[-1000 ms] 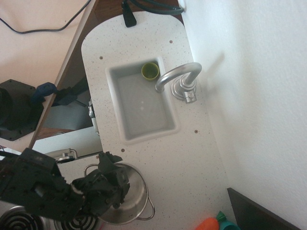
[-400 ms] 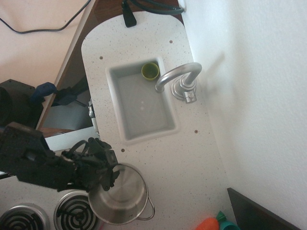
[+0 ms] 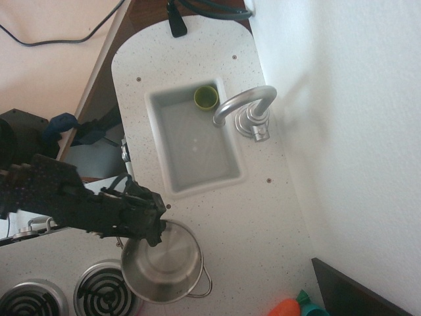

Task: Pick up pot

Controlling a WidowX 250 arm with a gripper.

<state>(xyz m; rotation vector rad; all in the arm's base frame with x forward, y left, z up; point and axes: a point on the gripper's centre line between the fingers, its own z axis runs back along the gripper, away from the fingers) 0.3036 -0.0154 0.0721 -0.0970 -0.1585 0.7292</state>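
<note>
The pot [image 3: 164, 263] is seen on the worktop [image 3: 263, 217], its rim at 10 o'clock covered by the tool [image 3: 150, 224]; the tool's opening cannot be told.

Our 1 black arm [image 3: 59, 197] reached in from the left edge, stretched nearly level. Our gripper [image 3: 152, 227] pointed right and downward; we couldn't tell how its jaws stood.
</note>
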